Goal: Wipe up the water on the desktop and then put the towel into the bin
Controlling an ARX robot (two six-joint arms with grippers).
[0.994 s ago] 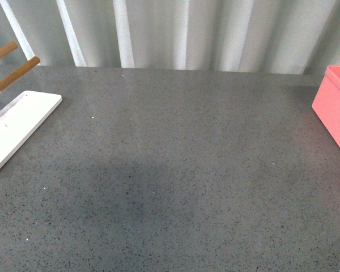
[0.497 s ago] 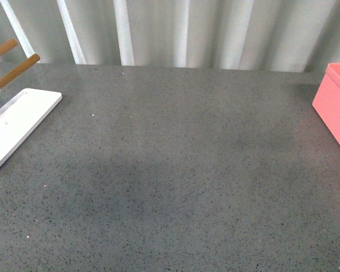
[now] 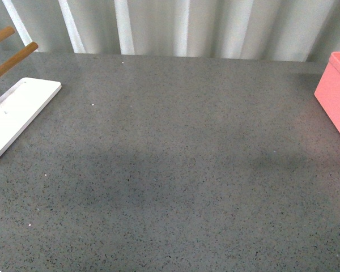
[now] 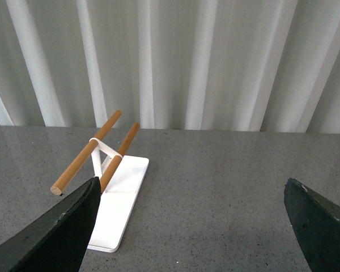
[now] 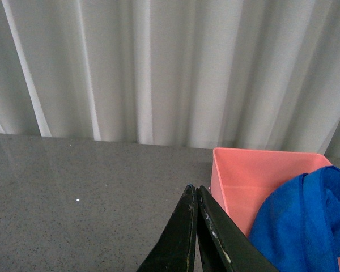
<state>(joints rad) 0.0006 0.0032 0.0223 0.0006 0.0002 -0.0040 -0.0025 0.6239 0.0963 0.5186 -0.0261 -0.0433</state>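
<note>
While the right gripper (image 5: 196,226) sits pinched shut and empty, the blue towel (image 5: 297,224) lies just beside it, draped into the pink bin (image 5: 255,170).

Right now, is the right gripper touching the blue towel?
Apart. In the right wrist view the right gripper has its fingers pressed together with nothing between them, and the towel lies in the bin, with pink wall showing between it and the fingers.
</note>
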